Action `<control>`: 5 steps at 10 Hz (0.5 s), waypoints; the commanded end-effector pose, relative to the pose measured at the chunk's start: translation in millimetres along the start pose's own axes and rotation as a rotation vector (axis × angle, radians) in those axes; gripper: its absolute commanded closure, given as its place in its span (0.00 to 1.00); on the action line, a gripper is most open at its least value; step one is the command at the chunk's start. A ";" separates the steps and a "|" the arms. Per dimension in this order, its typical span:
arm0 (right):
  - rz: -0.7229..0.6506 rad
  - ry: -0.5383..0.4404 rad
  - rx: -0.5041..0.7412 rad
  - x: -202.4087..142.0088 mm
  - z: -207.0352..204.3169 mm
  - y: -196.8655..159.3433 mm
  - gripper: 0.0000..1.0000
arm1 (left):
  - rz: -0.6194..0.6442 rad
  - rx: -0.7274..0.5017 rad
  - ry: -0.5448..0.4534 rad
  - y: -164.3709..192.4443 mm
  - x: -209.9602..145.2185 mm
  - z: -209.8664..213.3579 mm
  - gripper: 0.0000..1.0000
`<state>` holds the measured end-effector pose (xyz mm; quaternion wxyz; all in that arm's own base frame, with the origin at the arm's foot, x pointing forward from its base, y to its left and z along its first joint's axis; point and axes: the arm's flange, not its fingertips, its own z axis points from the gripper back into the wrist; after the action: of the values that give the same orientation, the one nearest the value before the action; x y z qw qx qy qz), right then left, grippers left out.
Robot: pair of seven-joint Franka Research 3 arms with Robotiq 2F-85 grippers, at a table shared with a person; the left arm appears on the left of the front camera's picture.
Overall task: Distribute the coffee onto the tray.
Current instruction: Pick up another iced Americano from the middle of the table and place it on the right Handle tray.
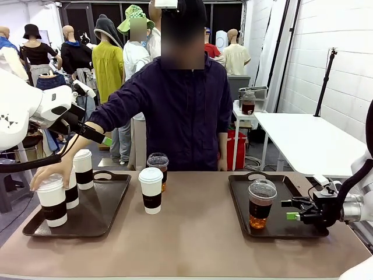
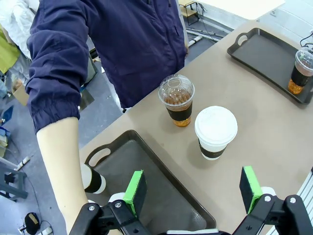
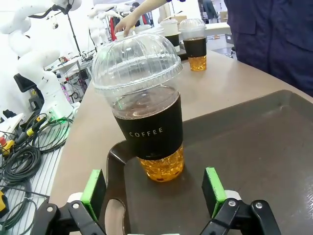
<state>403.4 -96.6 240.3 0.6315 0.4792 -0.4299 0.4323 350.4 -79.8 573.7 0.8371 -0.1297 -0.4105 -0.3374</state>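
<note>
While the right gripper [image 3: 154,193] hangs w/ fingers spread, tips just short of the iced coffee cup [image 3: 146,103] straight ahead on the right tray [image 3: 274,147], that cup stands free on its base, so I judge it placed, not pinched. Left gripper [image 2: 193,181], also spread & empty, hovers over the left tray [image 2: 146,161] edge, w/ a white cup [image 2: 215,128] & 2nd iced cup [image 2: 177,98] on the table [image 2: 254,122] beyond its tips, prob. awaiting a tray. Person's hand [image 1: 51,173] covers a tray cup's lid beside that gripper; gripping or just resting, can't tell.

Left gripper [image 2: 193,196] jaws wide apart over near dark tray [image 2: 161,183], white-lidded paper cup [image 2: 215,128] ahead between the fingers, dome-lidded iced coffee [image 2: 176,98] just beyond it, person's forearm [image 2: 58,161] outside picture-left finger, far tray [image 2: 264,54] holding second iced coffee [image 2: 302,71] well ahead.
</note>
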 end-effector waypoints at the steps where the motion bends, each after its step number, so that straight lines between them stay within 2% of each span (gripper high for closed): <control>1: 0.001 0.002 0.004 -0.8 -1.7 -0.4 0.00 | 0.004 -0.007 0.000 0.6 -0.9 0.7 0.00; 5: 0.004 0.008 -0.007 1.6 3.3 -7.1 0.00 | 0.004 -0.007 0.000 0.6 -0.9 0.7 0.00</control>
<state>405.0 -97.7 241.1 0.6315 0.4776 -0.4305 0.4333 350.4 -79.8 573.7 0.8371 -0.1297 -0.4105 -0.3374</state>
